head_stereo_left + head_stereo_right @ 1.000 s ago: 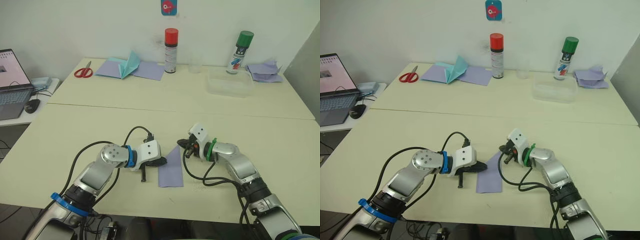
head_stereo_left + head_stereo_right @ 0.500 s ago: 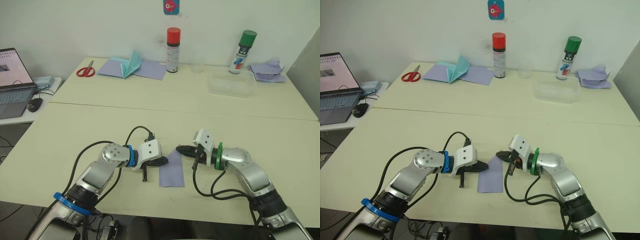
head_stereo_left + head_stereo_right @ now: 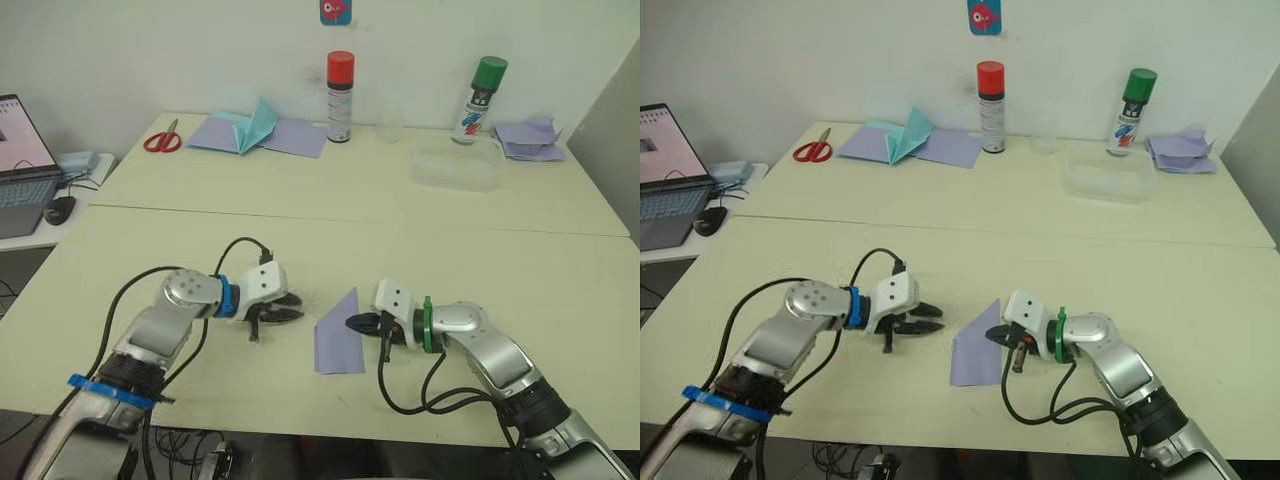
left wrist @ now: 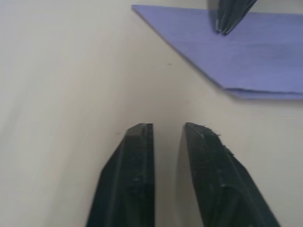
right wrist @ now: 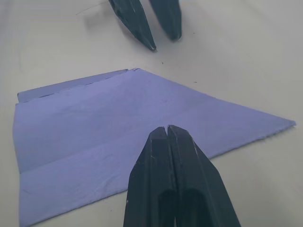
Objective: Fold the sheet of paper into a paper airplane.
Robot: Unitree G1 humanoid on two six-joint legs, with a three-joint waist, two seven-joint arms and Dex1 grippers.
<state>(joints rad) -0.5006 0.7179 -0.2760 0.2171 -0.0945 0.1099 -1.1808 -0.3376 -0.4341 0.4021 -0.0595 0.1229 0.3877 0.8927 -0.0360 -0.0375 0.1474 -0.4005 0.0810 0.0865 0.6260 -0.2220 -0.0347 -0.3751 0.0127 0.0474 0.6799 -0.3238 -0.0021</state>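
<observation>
Cream tabletop (image 3: 480,260); folded pale lavender sheet of paper (image 3: 338,338) lies flat near front edge, between grippers.
Left wrist view: left gripper (image 4: 168,130) clear of paper, black fingers narrowly parted.
Right wrist view: right gripper (image 5: 167,131) fingertips pressed together over paper's edge; grip on it unclear.

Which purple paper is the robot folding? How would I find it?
Look at the near edge of the table, between the two grippers. The sheet of paper lies flat there, folded to a point at one end. The other purple papers sit far back by the wall, near the spray cans.
</observation>
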